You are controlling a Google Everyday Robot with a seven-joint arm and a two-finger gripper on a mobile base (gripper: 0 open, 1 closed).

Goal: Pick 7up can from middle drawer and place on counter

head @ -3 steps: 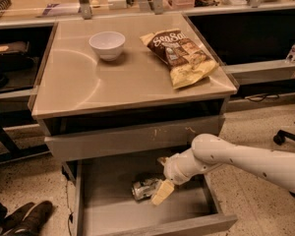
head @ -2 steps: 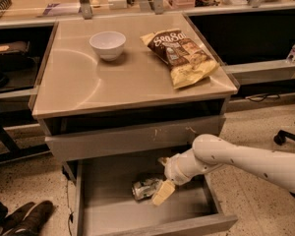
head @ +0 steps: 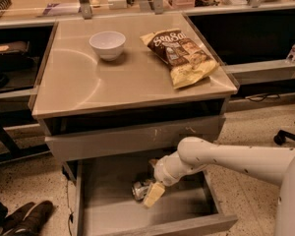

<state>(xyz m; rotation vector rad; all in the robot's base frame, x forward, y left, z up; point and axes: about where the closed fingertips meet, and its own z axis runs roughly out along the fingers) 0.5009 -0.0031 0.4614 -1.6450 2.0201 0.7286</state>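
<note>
The 7up can (head: 139, 189), silver with wrinkled sides, lies on the floor of the open middle drawer (head: 113, 213), near its back centre. My gripper (head: 149, 193) reaches down into the drawer from the right on a white arm (head: 226, 159) and sits right at the can, on its right side. The arm hides part of the can. The counter (head: 98, 85) is the smooth tan top above the drawers.
A white bowl (head: 107, 44) and a yellow-brown chip bag (head: 182, 55) sit on the counter. A grey drawer front with pale scratches (head: 137, 137) overhangs the open drawer. Dark shoes (head: 22, 219) are on the floor at lower left. A pale ledge with posts (head: 137, 4) runs behind.
</note>
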